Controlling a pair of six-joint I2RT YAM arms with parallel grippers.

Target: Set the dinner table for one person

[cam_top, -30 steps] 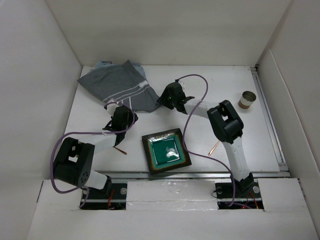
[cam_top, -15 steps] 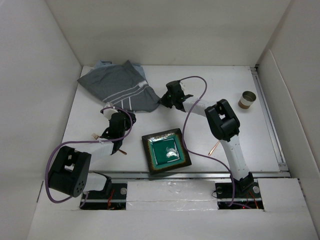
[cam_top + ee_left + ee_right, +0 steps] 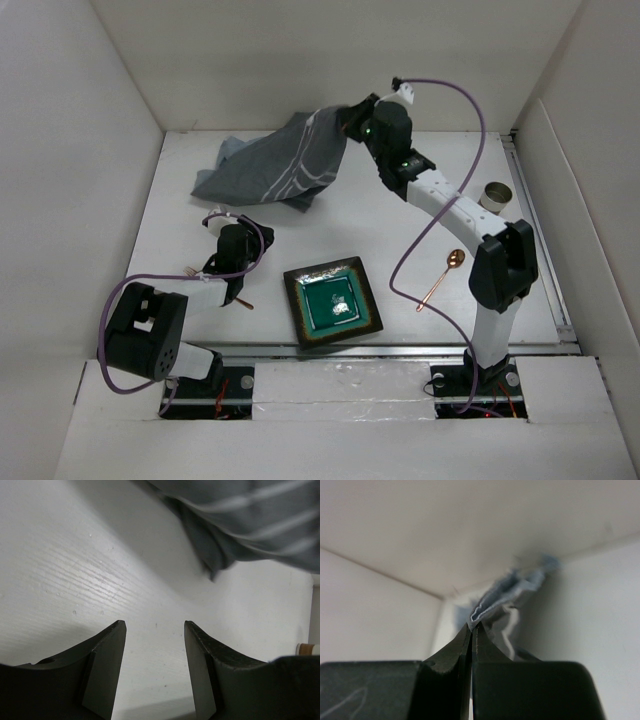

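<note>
Grey cloth mat (image 3: 275, 165) with white stripes hangs over the dinner table (image 3: 400, 230) at about 11 o'clock. One corner is up in the air and the low end rests on the white top. The right gripper (image 3: 352, 118) is closed tight on a thin edge of it; in the wrist view only a small fold sits between the tips. The left gripper (image 3: 155, 630) stands wide with nothing inside, low over bare table at about 8 o'clock. The green square plate (image 3: 333, 302) lies at 6 o'clock, the copper spoon (image 3: 440, 278) at 4 o'clock, the cup (image 3: 494, 197) at 2 o'clock.

I think the main risk is that so little fabric is pinched: a fast pull may let it slip out and fall in a heap. Also, if the mat is carried toward the middle, its hanging end may sweep the plate, or it may land with folds.
</note>
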